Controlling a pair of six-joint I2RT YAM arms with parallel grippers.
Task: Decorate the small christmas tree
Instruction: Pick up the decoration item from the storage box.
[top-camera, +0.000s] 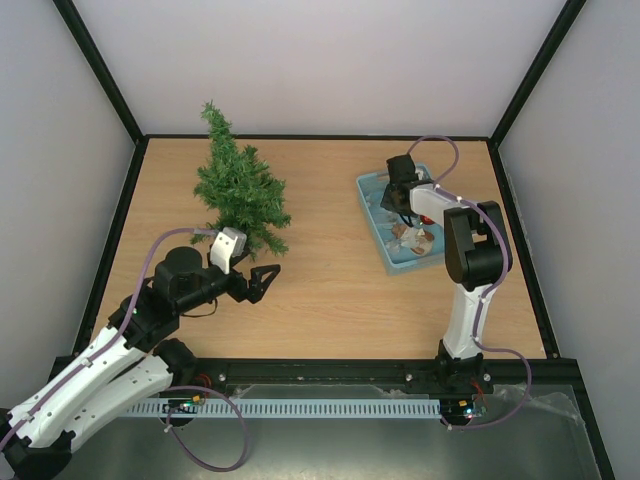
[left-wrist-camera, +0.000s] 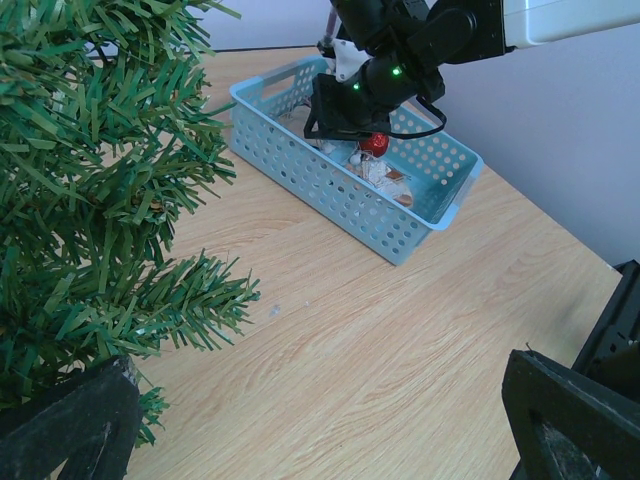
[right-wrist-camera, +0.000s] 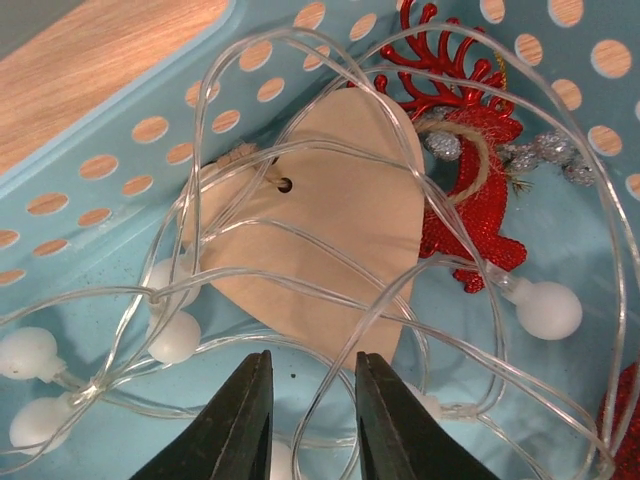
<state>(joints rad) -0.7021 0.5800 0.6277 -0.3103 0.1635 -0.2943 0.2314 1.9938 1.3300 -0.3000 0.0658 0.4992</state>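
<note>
The small christmas tree (top-camera: 238, 185) stands at the back left of the table, with nothing hanging on it that I can see; its branches fill the left of the left wrist view (left-wrist-camera: 90, 180). My left gripper (top-camera: 262, 280) is open and empty, low over the wood just right of the tree's foot (left-wrist-camera: 320, 430). My right gripper (top-camera: 402, 203) reaches down into the blue basket (top-camera: 372, 182). Its jaws (right-wrist-camera: 312, 400) are open a little, with a clear light-string wire (right-wrist-camera: 340, 420) running between them. Just ahead lie a wooden heart (right-wrist-camera: 330, 240) and a red glitter reindeer (right-wrist-camera: 470, 150).
White round bulbs (right-wrist-camera: 548, 308) on clear wire loop all over the basket floor. The basket's perforated wall (right-wrist-camera: 130, 130) is close on the left. In the left wrist view the basket (left-wrist-camera: 340, 190) sits ahead with the right arm (left-wrist-camera: 400, 50) in it. Black frame rails edge the table.
</note>
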